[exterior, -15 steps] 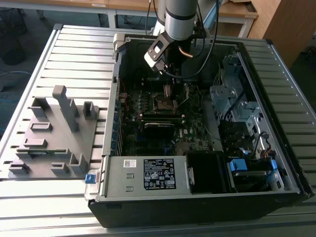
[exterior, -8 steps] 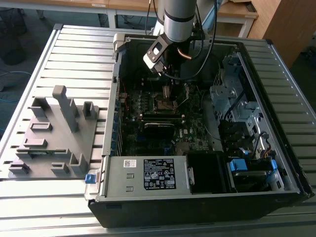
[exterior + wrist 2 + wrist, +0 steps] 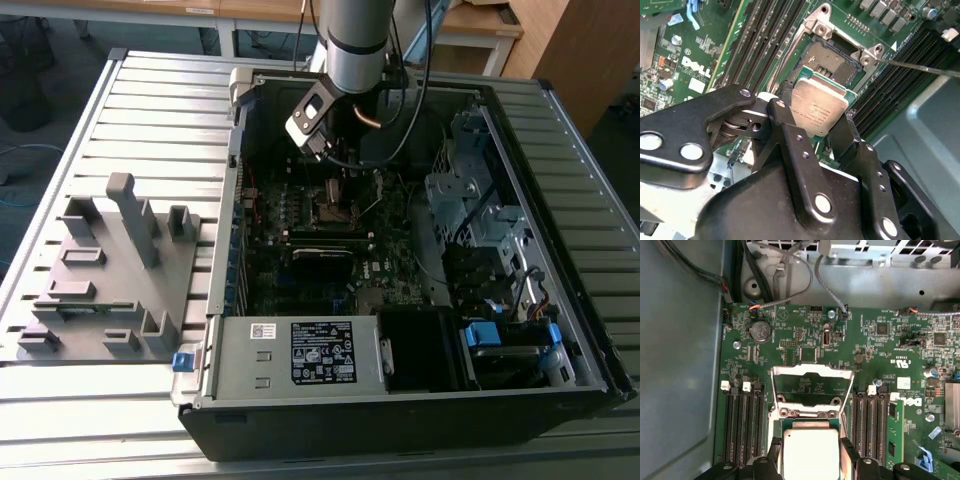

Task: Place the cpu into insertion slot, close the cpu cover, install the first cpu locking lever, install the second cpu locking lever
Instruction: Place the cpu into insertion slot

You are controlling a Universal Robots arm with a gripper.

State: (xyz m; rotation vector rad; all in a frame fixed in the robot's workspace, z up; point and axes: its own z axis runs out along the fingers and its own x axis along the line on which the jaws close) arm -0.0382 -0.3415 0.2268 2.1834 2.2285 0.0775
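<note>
Black fingers (image 3: 783,107) of the hand (image 3: 816,105) are clenched on two opposite edges of the cpu (image 3: 811,455), whose silver-grey top shows in both wrist views. You see the cpu held close to the insertion slot (image 3: 832,57), not yet seated; the pin face lies uncovered. Beyond the slot, the cpu cover (image 3: 811,371) stands swung open over the green motherboard (image 3: 875,350).

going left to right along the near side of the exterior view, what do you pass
grey fixture block -> small blue clip -> labelled silver box -> black shroud -> blue drive latch
</note>
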